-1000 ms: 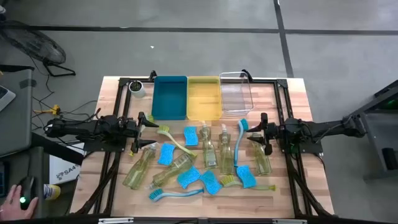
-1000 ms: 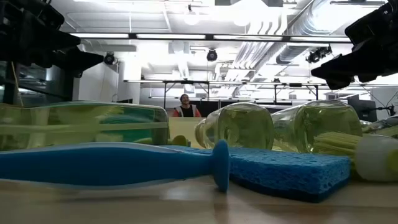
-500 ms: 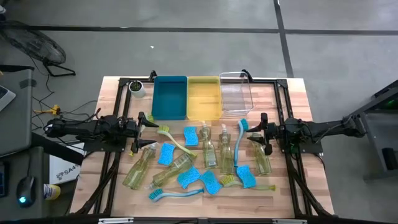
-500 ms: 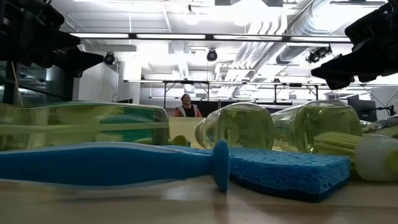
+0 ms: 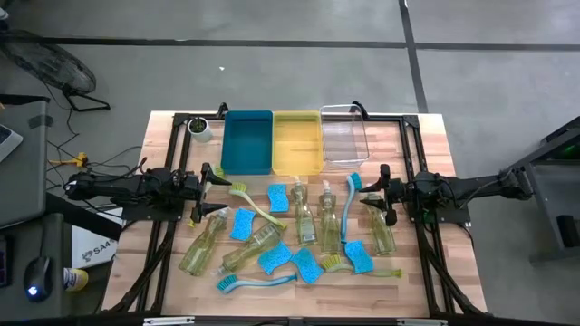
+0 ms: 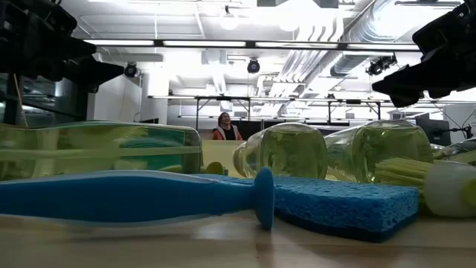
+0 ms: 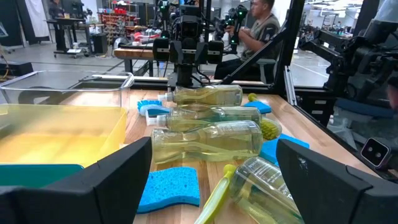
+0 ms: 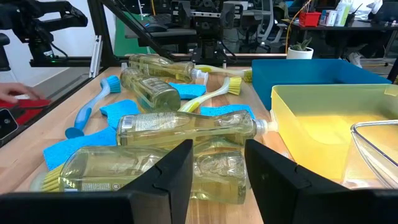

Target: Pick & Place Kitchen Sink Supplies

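Note:
Several clear pump bottles of yellowish soap [image 5: 305,217] lie on their sides in the middle of the wooden table. Among them lie blue sponges [image 5: 275,258] and long-handled brushes, two blue [image 5: 349,204] and two yellow-green [image 5: 249,199]. My left gripper [image 5: 213,192] hovers open at the left of the pile, pointing level toward it [image 7: 214,155]. My right gripper [image 5: 372,195] hovers at the right, above a bottle [image 8: 155,168]. Its fingers [image 8: 217,152] stand apart with nothing between them. In the low view a blue brush handle [image 6: 134,197] and a sponge [image 6: 342,205] lie nearest.
A blue tray [image 5: 246,143], a yellow tray [image 5: 297,143] and a clear tray [image 5: 344,136] stand side by side at the table's far edge. A small white cup [image 5: 199,129] stands left of them. Bare wood shows along the near edge and the two sides. A person sits beyond the table [image 7: 258,31].

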Action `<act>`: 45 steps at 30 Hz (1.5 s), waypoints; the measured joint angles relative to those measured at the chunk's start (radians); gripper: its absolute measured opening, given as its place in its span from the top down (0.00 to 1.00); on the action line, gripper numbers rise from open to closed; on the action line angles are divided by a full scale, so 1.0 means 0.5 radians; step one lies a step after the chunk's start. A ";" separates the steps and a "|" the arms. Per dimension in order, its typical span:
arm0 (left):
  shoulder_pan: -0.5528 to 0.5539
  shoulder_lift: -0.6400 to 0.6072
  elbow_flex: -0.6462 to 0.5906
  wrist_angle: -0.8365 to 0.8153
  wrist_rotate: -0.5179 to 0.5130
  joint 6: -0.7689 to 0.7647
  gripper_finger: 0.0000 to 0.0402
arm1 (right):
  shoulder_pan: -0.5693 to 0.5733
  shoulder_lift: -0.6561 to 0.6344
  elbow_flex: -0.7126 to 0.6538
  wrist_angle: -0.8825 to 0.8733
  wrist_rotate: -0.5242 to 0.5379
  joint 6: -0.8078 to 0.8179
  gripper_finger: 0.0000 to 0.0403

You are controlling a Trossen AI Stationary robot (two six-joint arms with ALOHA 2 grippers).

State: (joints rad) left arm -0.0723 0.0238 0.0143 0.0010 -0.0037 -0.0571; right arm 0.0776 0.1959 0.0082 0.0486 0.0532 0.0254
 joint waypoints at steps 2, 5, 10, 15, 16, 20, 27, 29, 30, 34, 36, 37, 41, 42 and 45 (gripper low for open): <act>0.000 -0.001 0.000 0.000 -0.001 -0.001 0.15 | 0.000 0.000 0.001 0.000 0.002 -0.001 0.65; 0.000 0.000 0.000 0.000 0.000 0.000 0.15 | 0.000 0.000 0.000 0.000 0.057 -0.008 0.65; 0.000 0.000 0.000 0.000 0.000 -0.001 0.15 | -0.001 0.001 0.000 0.019 0.290 -0.006 0.65; 0.000 0.000 0.000 0.000 0.000 0.000 0.15 | -0.001 0.000 0.001 0.074 0.401 -0.001 0.65; 0.000 0.000 0.000 0.000 0.000 0.000 0.15 | -0.001 0.001 0.000 0.115 0.398 -0.001 0.65; 0.000 -0.001 0.000 0.000 0.000 0.000 0.15 | -0.001 0.000 0.000 0.263 0.327 0.058 0.65; 0.000 0.000 0.000 0.000 -0.001 0.000 0.15 | 0.000 0.000 0.000 0.340 0.262 0.426 0.65; 0.000 -0.001 0.000 0.000 -0.001 0.000 0.15 | -0.001 0.000 0.002 0.346 0.348 0.498 0.65; 0.000 0.000 0.000 0.000 0.000 -0.001 0.15 | -0.001 0.000 0.003 0.332 0.409 0.545 0.65; 0.000 0.000 0.000 0.000 0.000 -0.001 0.15 | -0.002 0.000 0.013 0.316 0.562 0.581 0.65; 0.000 0.000 0.000 0.000 0.000 0.000 0.15 | -0.002 0.010 0.074 0.200 0.595 0.599 0.65; 0.000 0.000 0.000 0.000 -0.001 0.000 0.15 | -0.001 0.020 0.126 0.129 0.625 0.635 0.65; 0.000 0.000 0.000 0.000 0.000 0.000 0.15 | -0.001 0.121 0.409 -0.303 0.762 0.791 0.65; 0.000 0.000 0.000 0.000 0.000 0.000 0.15 | -0.001 0.164 0.489 -0.436 0.800 0.842 0.65; 0.000 0.000 0.000 0.000 0.000 -0.001 0.15 | -0.002 0.327 0.744 -0.840 0.905 1.039 0.65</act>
State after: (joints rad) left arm -0.0723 0.0238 0.0143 0.0010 -0.0037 -0.0574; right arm 0.0769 0.3595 0.3803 -0.3712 0.5057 0.5450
